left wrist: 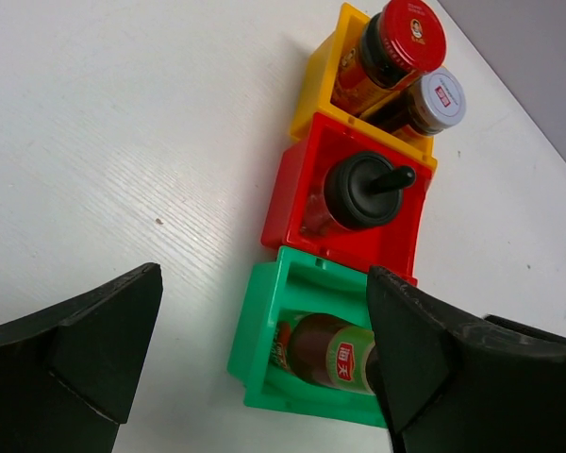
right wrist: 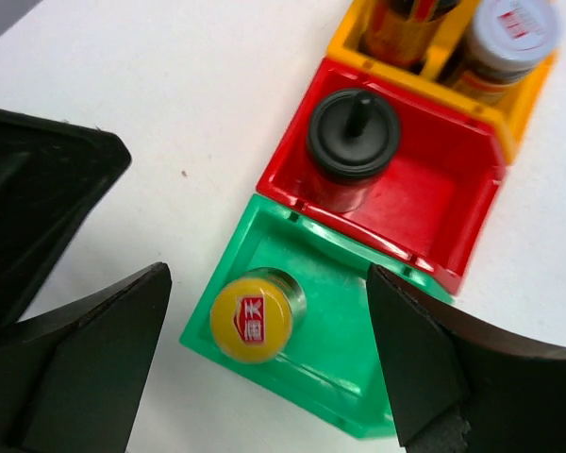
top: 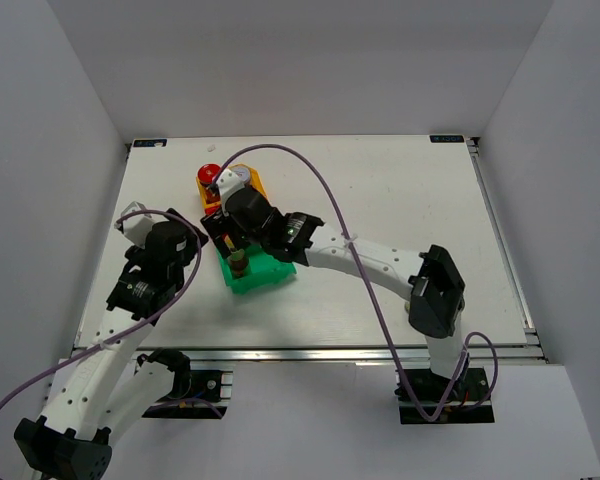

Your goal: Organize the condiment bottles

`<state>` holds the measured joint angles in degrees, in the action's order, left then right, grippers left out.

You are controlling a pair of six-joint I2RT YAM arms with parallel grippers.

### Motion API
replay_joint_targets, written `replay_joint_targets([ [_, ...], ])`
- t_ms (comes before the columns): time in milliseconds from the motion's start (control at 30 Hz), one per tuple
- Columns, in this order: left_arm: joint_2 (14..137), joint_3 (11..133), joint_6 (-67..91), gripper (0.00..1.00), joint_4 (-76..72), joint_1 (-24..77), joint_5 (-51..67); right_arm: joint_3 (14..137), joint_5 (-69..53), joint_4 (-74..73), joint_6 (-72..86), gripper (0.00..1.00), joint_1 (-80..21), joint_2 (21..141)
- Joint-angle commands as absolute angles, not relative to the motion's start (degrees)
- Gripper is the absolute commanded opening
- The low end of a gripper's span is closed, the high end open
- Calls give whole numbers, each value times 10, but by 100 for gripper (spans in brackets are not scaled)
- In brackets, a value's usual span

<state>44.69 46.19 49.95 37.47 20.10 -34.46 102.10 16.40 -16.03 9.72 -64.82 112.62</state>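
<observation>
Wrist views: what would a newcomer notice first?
The bright row of touching bins on the white table: yellow bin, red bin, green bin. The yellow one holds a red-capped jar and a silver-capped jar; the red one holds a black-lidded jar. The right end effector hovers open over a yellow-capped bottle standing in the green one.

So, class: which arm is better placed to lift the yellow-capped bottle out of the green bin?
Right, probably: the right gripper, open, hangs over the green bin, the yellow-capped bottle below its jaws. The left gripper, also open, sits beside the bins.
</observation>
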Motion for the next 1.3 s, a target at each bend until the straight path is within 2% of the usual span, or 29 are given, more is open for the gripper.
replay_joint_targets([
  [0, 436, 462, 500, 98, 362, 203, -331, 1053, 239, -189, 91, 89, -657, 1058],
  [67, 436, 464, 497, 98, 361, 203, -329, 1042, 296, -233, 105, 89, -652, 1033],
  [133, 438, 466, 496, 98, 362, 203, -328, 1001, 300, -262, 144, 89, -629, 1007],
  [200, 441, 467, 494, 98, 362, 203, -327, 953, 276, -295, 177, 89, -586, 950],
  [233, 441, 467, 493, 98, 361, 203, -328, 891, 276, -301, 201, 89, -571, 926],
  [333, 444, 459, 471, 98, 331, 203, -317, 776, 325, -325, 255, 89, -524, 820],
  [533, 468, 454, 440, 98, 301, 203, -284, 632, 358, -459, 368, 89, -431, 605],
  [667, 477, 456, 439, 98, 301, 203, -284, 567, 359, -496, 381, 89, -394, 541],
  [833, 476, 451, 430, 98, 289, 203, -265, 542, 400, -568, 435, 89, -364, 540],
  [1267, 499, 459, 418, 98, 292, 203, -262, 473, 333, -516, 415, 89, -331, 570],
])
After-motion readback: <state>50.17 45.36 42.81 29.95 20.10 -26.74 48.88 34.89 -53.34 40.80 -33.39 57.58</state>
